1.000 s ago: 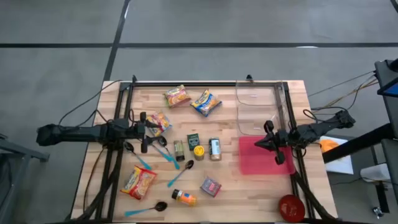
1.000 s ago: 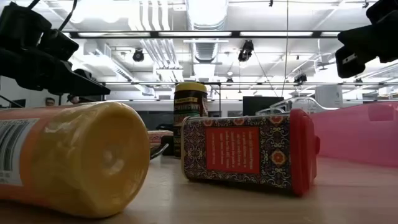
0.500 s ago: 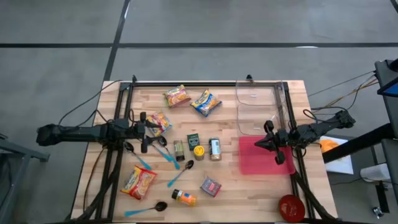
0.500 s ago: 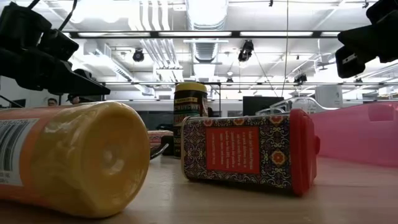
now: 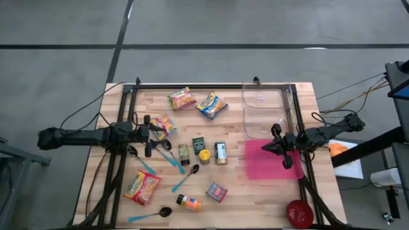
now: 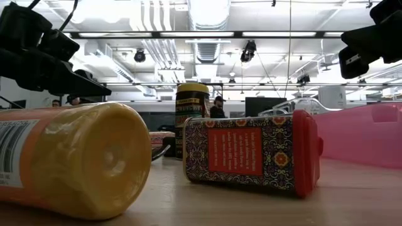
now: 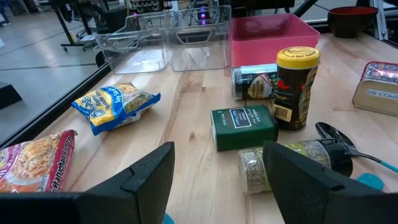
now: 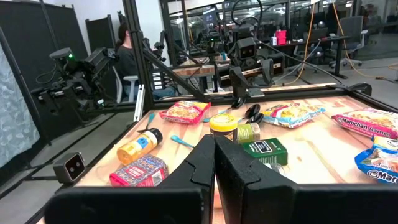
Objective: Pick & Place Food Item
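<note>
Nothing moved since before: left gripper [image 5: 147, 136] jaws open beside noodle packet [image 5: 163, 126]; right gripper [image 5: 271, 146] jaws closed over pink bin [image 5: 271, 163].

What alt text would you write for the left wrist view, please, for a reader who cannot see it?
The left gripper is open above a wooden table, facing a green box, a yellow-lidded jar and a spice bottle lying on its side. A pink bin and noodle packets lie beyond.
</note>
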